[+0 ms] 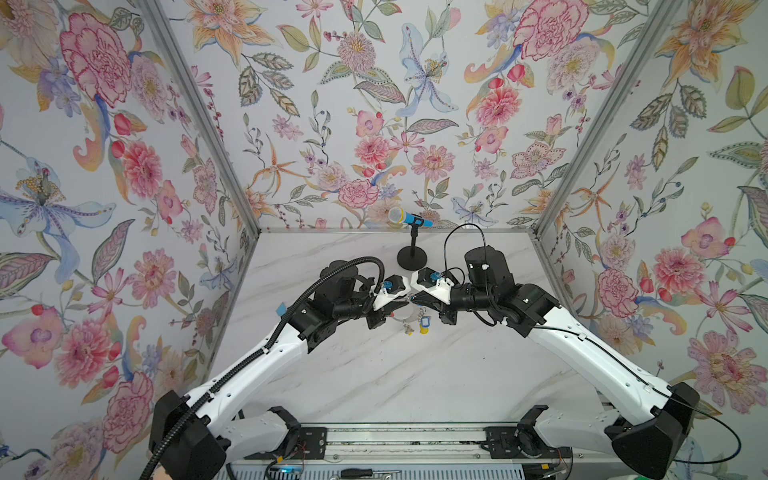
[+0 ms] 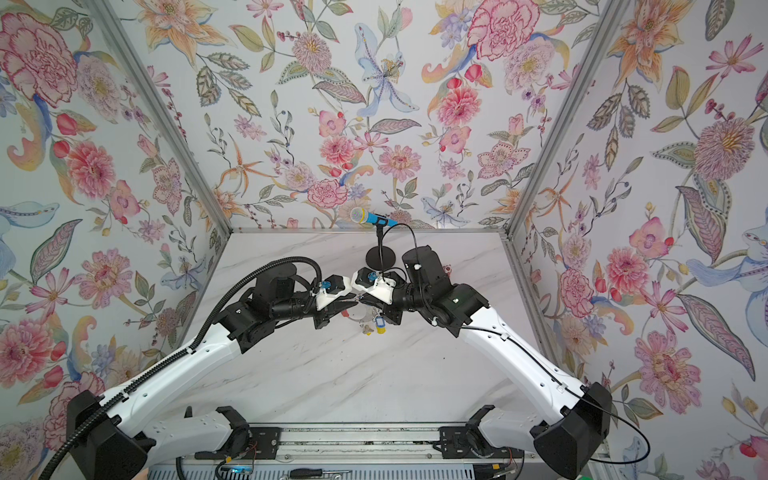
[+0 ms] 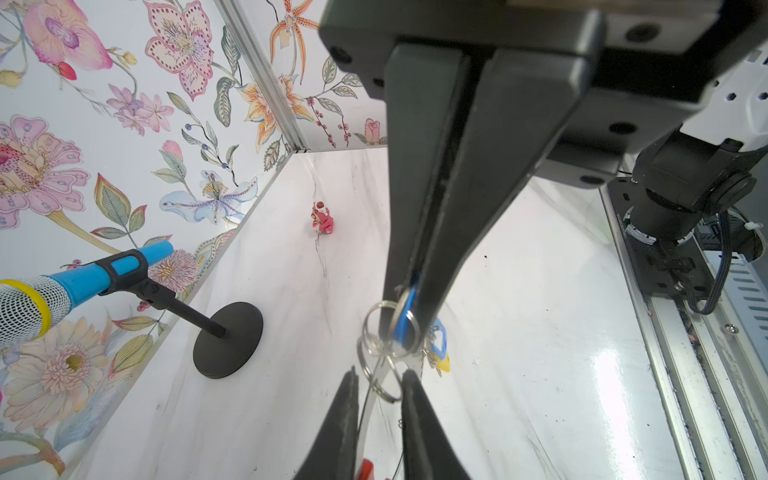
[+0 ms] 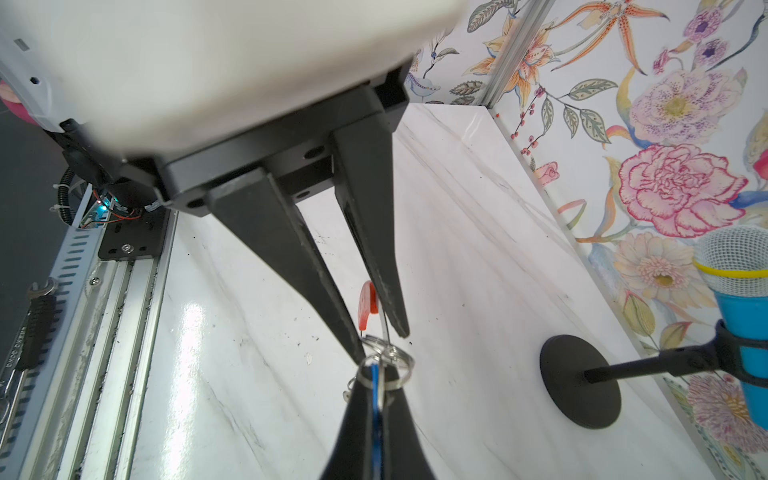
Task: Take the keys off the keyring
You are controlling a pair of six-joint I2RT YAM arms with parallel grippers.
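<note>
**At table (image 1: pixel 415 374) centre: keyring (image 4: pixel 369 305) up, keys (image 1: pixel 423 328) still on it**

R gripper (image 3: pixel 405 291) fingers pinched tight on blue tag (image 3: pixel 403 322). L gripper (image 3: pixel 380 374) fingers a narrow gap apart, straddling keyring wire by its red sleeve (image 3: pixel 366 471). Keys dangle at ring's 6 o'clock in a top view; mic-stand base (image 1: pixel 412 258) at 12.

Illumination is bright, even and diffuse, from above. In both top views the arms (image 1: pixel 257 365) cast only faint, soft-edged shadows on the table (image 1: pixel 415 374). The glossy top returns a glare patch (image 3: pixel 615 361) in the left wrist view and a second glare patch (image 4: pixel 195 316) in the right wrist view. Wide-angle distortion splays the posts (image 1: pixel 202 124) outward and stretches the walls (image 1: pixel 83 208) at the edges. In the right wrist view the white housing (image 4: pixel 208 62) near the lens is out of focus and the mic (image 4: pixel 735 257) is soft
</note>
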